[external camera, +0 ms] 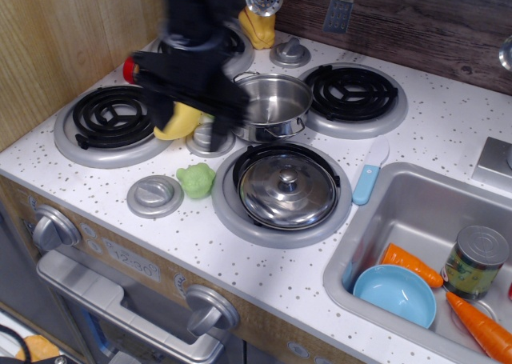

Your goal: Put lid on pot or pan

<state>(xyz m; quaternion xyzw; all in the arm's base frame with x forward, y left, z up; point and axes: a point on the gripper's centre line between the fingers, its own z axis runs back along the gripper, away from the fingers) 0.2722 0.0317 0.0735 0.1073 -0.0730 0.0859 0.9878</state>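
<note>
The shiny steel lid (286, 190) with a small central knob lies on the front right burner (232, 216). The empty steel pot (276, 106) stands just behind it, in the middle of the stove top. My black gripper (204, 100) is blurred by motion and hangs over the stove just left of the pot, above the yellow toy (181, 122). Its fingers are too blurred to tell whether they are open or shut. It holds nothing that I can see.
A green toy (196, 180) and grey knob discs (154, 194) lie left of the lid. A blue-handled spatula (368, 176) lies to its right. The sink (416, 220) holds a light-blue bowl (396, 294), a tin can (474, 260) and carrots (480, 324).
</note>
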